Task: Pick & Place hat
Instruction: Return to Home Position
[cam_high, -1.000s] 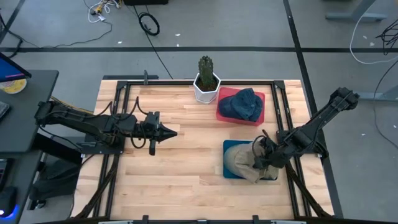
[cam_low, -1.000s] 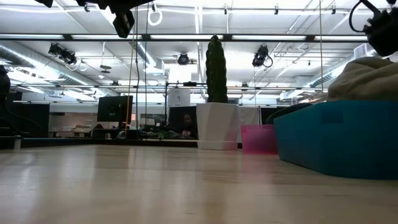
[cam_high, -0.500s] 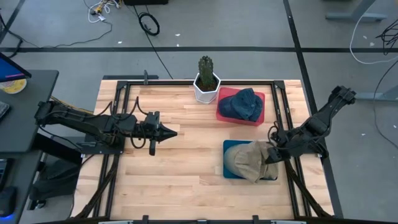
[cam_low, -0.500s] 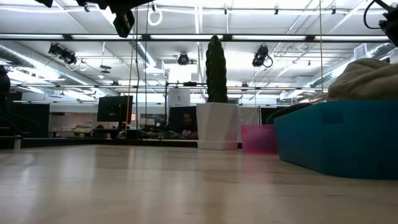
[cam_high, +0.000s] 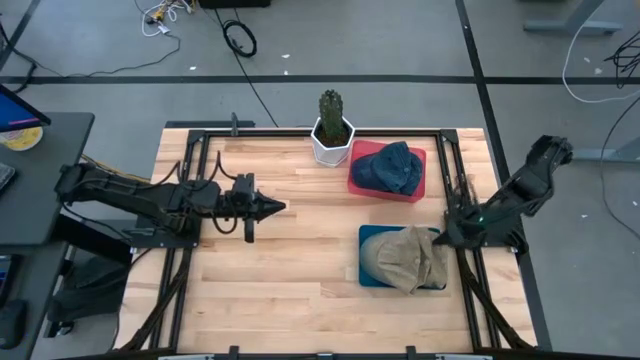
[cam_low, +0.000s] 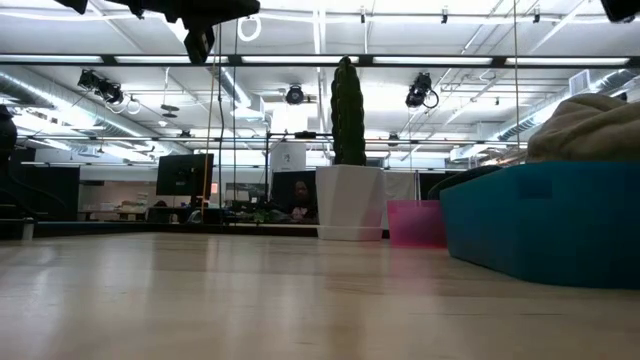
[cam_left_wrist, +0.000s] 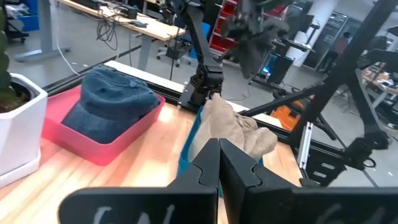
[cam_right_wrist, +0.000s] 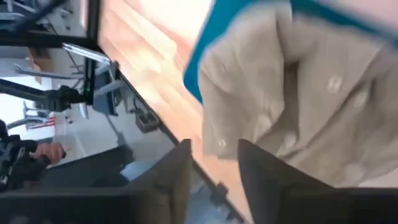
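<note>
- The right gripper (cam_right_wrist: 214, 146) hung released, fingers apart and empty.
- Just beside its fingertips, the brown cap (cam_high: 405, 258) lay heaped in the blue bin (cam_high: 370, 233).
- The left gripper (cam_high: 272, 207) was clenched on nothing, well apart from that bin.

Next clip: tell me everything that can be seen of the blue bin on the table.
The blue bin is a shallow rectangular tub, teal-blue, plastic by its look, with plain opaque walls. It stands flat on the right half of the wooden table, near the pink bin but apart from it. A crumpled brown cap fills it, heaped above the rim and hanging over one edge. The right gripper, open and empty, is beside its right edge.
</note>
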